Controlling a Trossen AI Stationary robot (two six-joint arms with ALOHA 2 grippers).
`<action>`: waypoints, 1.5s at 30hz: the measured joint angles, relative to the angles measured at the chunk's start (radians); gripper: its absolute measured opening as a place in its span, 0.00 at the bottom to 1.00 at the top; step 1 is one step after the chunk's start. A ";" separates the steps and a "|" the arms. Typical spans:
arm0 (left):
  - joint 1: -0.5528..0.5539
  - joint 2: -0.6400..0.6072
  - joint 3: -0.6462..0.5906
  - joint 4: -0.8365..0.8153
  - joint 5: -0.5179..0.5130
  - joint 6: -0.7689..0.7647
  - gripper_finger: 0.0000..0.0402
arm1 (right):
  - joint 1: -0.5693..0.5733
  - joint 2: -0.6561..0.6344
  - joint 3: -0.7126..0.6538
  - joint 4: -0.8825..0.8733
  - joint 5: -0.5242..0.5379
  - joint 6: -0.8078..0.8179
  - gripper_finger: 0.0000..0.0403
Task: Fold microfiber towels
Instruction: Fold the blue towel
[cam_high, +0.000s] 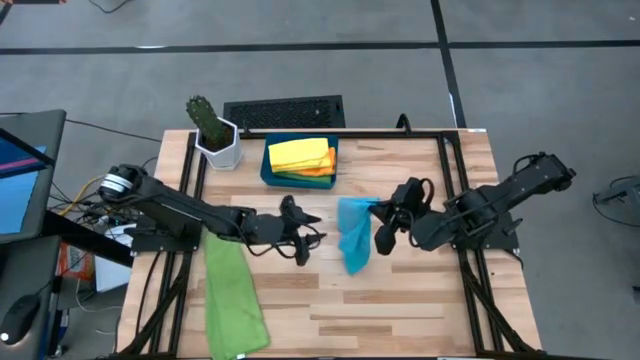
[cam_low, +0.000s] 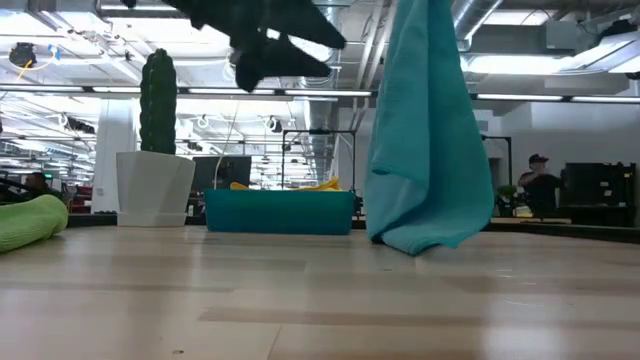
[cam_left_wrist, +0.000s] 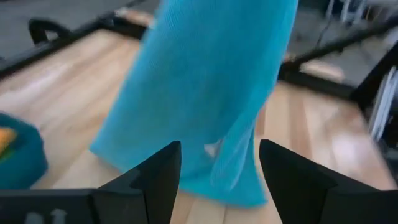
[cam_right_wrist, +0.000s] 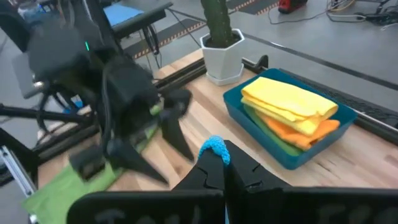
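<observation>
My right gripper (cam_high: 380, 212) is shut on a sky-blue towel (cam_high: 352, 238), which hangs in folds above the middle of the table; it also shows in the low view (cam_low: 430, 150). My left gripper (cam_high: 310, 245) is open and empty, raised to the towel's left with its fingers pointing at the towel (cam_left_wrist: 205, 93). A green towel (cam_high: 232, 295) lies flat along the table's left near part. A dark teal tray (cam_high: 270, 170) at the far edge holds folded yellow (cam_high: 298, 153), orange (cam_high: 322, 168) and green towels. My right gripper pinches a small bunch of the towel's top edge (cam_right_wrist: 216, 148) between its two fingers, only a tuft showing above them. The towel hangs slack below the fingers, and its lower end (cam_low: 415, 242) is at table height. I cannot tell whether it touches the table.
A white pot with a cactus (cam_high: 215, 135) stands at the far left corner, and a black keyboard (cam_high: 285, 112) lies beyond the far edge. Black frame rails (cam_high: 455, 190) run along the table's left and right sides. Bare wood lies near the front edge (cam_high: 400, 320).
</observation>
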 joint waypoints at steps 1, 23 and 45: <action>0.000 0.019 -0.001 0.004 0.002 0.008 0.53 | -0.001 0.001 0.000 0.005 -0.004 -0.002 0.03; 0.077 0.350 0.100 0.244 0.397 0.114 0.55 | 0.028 0.001 0.000 0.042 -0.038 0.006 0.02; 0.077 0.375 0.126 0.172 0.420 -0.055 0.01 | 0.028 -0.002 -0.001 0.048 -0.037 0.000 0.02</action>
